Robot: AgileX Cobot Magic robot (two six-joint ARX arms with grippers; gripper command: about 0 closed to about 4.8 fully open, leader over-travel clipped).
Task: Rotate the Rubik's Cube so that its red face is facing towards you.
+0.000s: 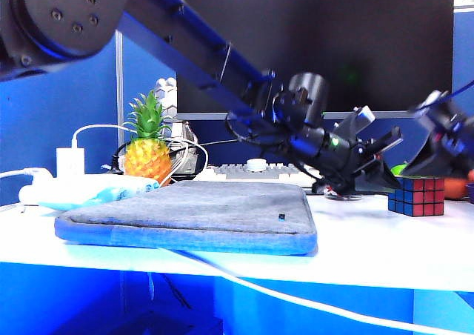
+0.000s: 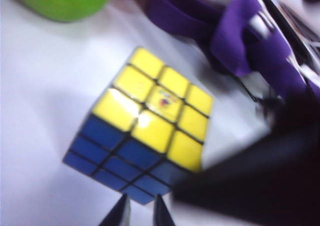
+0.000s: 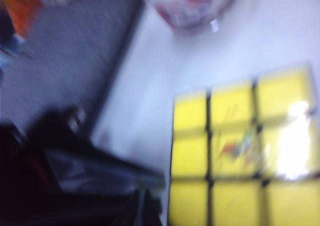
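Left tool (image 1: 386,157) nearly shut; right tool (image 1: 444,127) blurred.

In the exterior view we see a strong blue cast; the white table (image 1: 370,253) is bright, the screen at the top dark. The near arm at upper left is soft and out of focus, while the Rubik's Cube (image 1: 416,196) at the right stays fairly sharp. In the left wrist view the cube (image 2: 142,123) is slightly soft, with glare on its yellow face and a dark blurred mass at lower right. The right wrist view is heavily blurred, with a white glare patch on the yellow stickers (image 3: 295,141).
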